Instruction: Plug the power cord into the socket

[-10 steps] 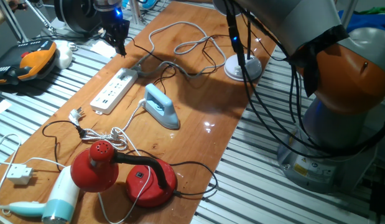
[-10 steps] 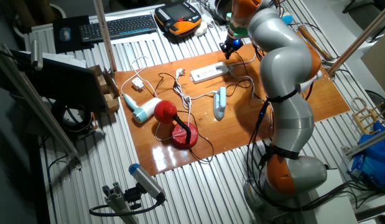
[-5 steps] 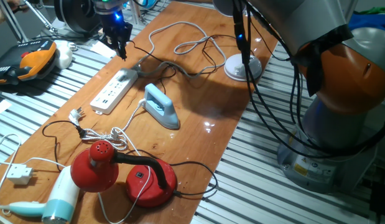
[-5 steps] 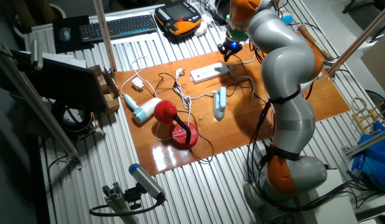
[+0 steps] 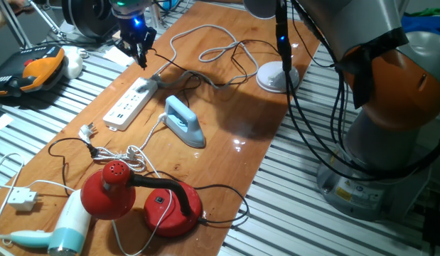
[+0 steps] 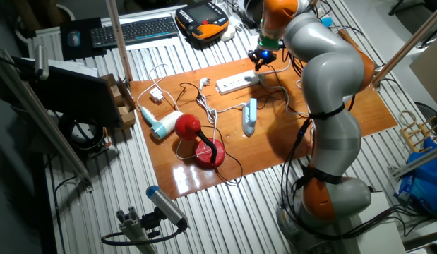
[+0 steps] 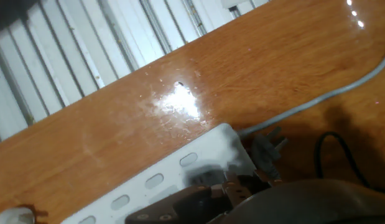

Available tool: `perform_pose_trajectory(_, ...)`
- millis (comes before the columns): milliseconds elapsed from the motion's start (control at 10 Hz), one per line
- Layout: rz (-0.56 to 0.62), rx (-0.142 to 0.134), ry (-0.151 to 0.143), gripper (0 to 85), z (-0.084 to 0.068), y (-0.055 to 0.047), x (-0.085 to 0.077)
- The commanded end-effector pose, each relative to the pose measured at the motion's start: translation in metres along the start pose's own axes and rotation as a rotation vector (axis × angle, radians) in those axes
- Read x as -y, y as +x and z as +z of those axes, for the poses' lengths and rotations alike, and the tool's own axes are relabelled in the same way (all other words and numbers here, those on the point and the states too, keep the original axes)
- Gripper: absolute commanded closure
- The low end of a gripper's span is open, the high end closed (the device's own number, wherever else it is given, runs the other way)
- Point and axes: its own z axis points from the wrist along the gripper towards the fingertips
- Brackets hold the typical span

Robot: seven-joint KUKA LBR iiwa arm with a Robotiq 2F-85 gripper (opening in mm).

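The socket, a long white power strip [image 5: 131, 103], lies on the wooden table; it also shows in the other fixed view [image 6: 237, 82] and, blurred, in the hand view [image 7: 148, 183]. My gripper [image 5: 142, 61] hangs just above the strip's far end [image 6: 260, 65]. Its fingers look shut on a small dark plug, which is blurred at the bottom of the hand view [image 7: 220, 186]. The thin black power cord [image 5: 184, 71] trails from the fingertips across the table towards a white round base [image 5: 276, 77].
A light-blue iron [image 5: 184, 121] lies right of the strip. A red lamp [image 5: 109, 188], a hair dryer [image 5: 67, 227] and a white plug block [image 5: 20, 198] are at the near end. A pale grey cable [image 5: 205, 32] loops at the far end.
The gripper has shifted very slightly while staying over the strip's far end. The arm's upper links have swung a little to the right. Nothing on the table has moved.
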Motion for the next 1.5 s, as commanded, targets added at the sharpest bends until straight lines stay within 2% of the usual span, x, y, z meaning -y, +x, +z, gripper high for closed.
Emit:
perform_pose_trajectory(0,0.911,0.018,0.064,85.0,0.0,0.001,0.0)
perform_pose_trajectory(200,0.988,0.044,0.079,85.0,-0.001,0.005,-0.001)
perform_pose_trajectory(300,1.021,0.037,0.075,85.0,-0.002,0.007,-0.001)
perform_pose_trajectory(500,1.084,0.003,0.066,85.0,-0.001,0.008,-0.002)
perform_pose_trajectory(600,1.129,0.001,0.066,85.0,0.0,0.009,-0.002)
perform_pose_trajectory(800,1.224,-0.015,0.083,85.0,0.003,0.011,-0.003)
perform_pose_trajectory(1100,1.307,-0.041,0.085,85.0,0.006,0.014,-0.002)
perform_pose_trajectory(1400,1.322,-0.025,0.076,85.0,0.006,0.013,-0.001)
